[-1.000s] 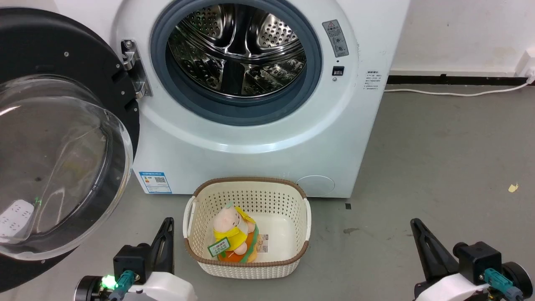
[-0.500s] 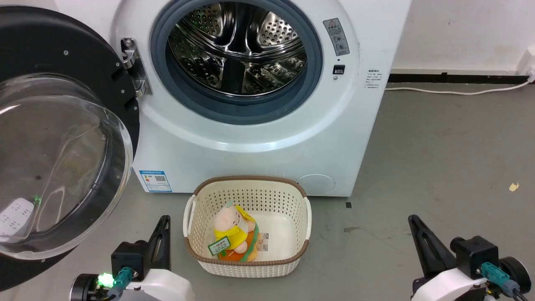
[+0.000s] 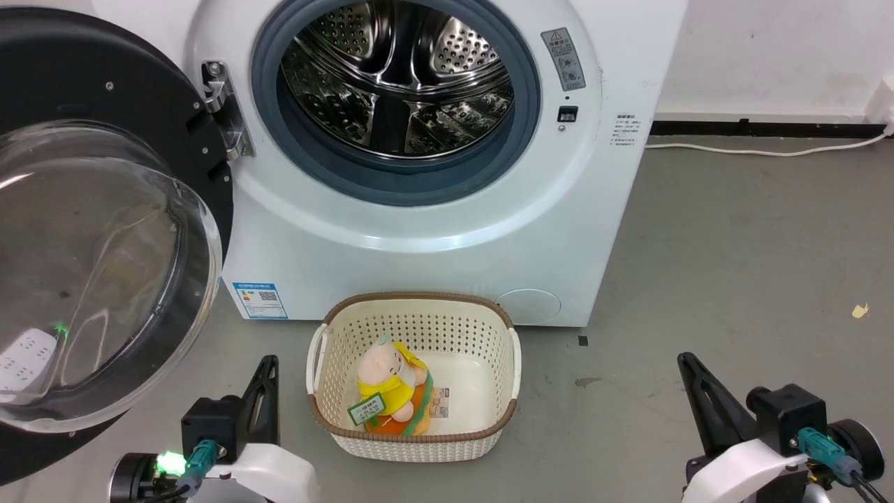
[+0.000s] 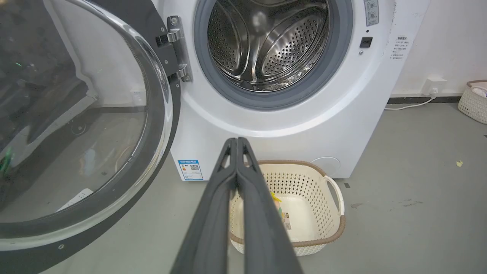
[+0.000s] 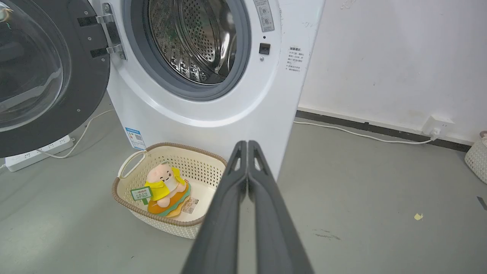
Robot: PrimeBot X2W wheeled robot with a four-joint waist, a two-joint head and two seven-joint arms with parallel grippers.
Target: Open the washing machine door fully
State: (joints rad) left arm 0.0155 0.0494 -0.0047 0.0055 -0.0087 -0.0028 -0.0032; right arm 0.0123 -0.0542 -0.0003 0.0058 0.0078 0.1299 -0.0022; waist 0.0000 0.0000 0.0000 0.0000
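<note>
Shifted slightly leftward: left gripper (image 3: 269, 367) and right gripper (image 3: 688, 367), both clenched, empty. Swung wide, the washing machine door (image 3: 91, 265) is judged fully opened; only retreat is required.

Left gripper (image 3: 268, 363), right gripper (image 3: 686, 362): 2 long dark tapered fingers (image 4: 213, 213) each, black wrist blocks (image 3: 209, 425), white forearm shells (image 3: 276, 475), teal connectors (image 3: 814, 442), green LED (image 3: 170, 462) left.

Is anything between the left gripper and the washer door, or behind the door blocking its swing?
Nothing visible stands between the shut left gripper and the black-rimmed round glass washing machine door. Behind it, a white power strip lies flat on the grey floor, seemingly below the door's rim.
</note>
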